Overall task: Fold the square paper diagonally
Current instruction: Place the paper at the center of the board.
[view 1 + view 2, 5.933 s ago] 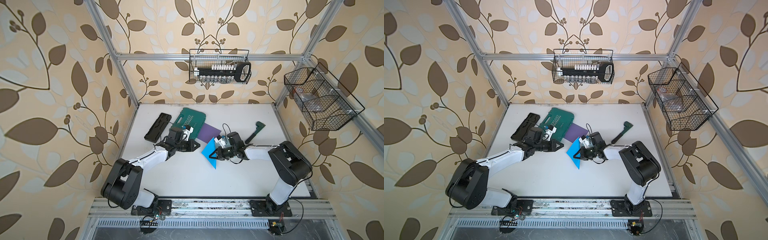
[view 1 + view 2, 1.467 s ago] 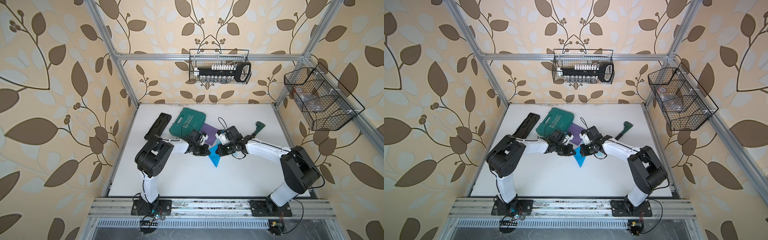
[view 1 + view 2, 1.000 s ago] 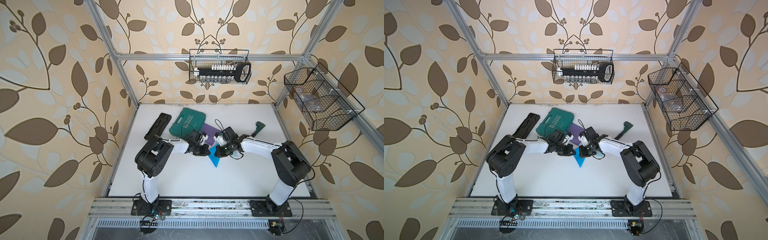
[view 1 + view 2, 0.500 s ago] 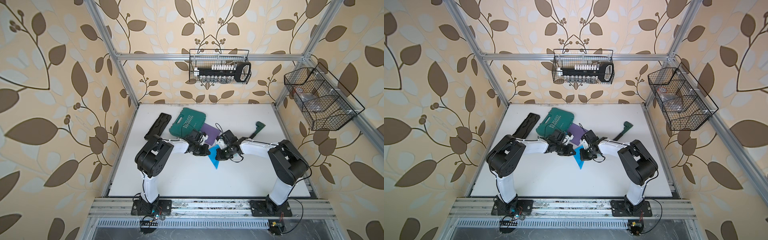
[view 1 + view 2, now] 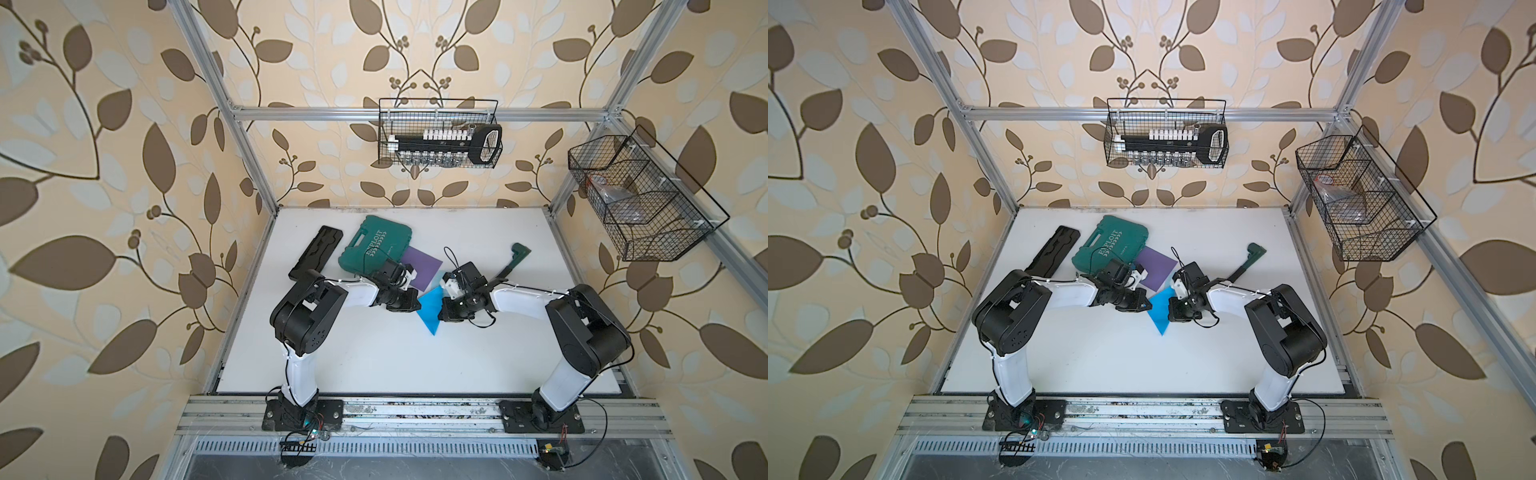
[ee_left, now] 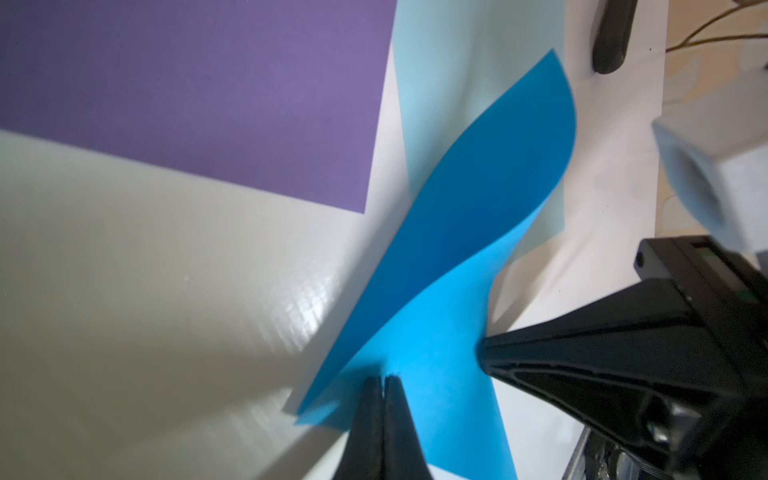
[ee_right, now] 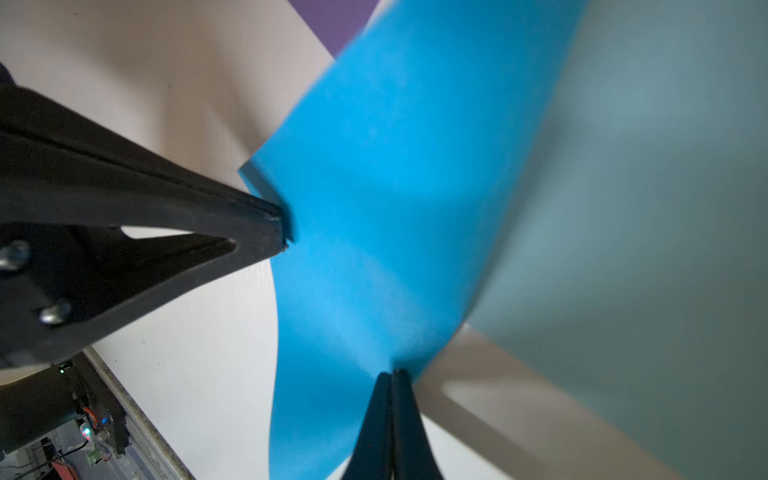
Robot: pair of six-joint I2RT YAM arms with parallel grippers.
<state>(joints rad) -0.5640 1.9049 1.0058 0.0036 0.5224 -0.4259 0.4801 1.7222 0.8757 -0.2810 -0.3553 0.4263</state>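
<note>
The blue square paper [image 5: 429, 316] [image 5: 1160, 316] lies mid-table, partly folded over itself, with one flap bowed upward and a separate pale blue sheet showing [image 6: 457, 249] [image 7: 395, 187] beneath it. My left gripper [image 5: 417, 306] [image 5: 1148, 306] [image 6: 384, 378] is shut, its tips resting on the paper near the left corner. My right gripper [image 5: 442, 315] [image 5: 1170, 314] [image 7: 392, 372] is shut too, its tips pressed on the paper's right side where the flap rises. Nothing shows between either pair of jaws. Each wrist view shows the other gripper touching the paper.
A purple sheet [image 5: 422, 266] lies just behind the blue paper, partly under a green tool case [image 5: 376, 243]. A black tray [image 5: 316, 257] sits at the far left, and a green-headed tool [image 5: 513, 262] behind the right arm. Wire baskets [image 5: 438, 137] [image 5: 640, 199] hang on the walls.
My right gripper has slid a little toward the table's front along the paper and has closed. The left gripper has come down onto the paper.
</note>
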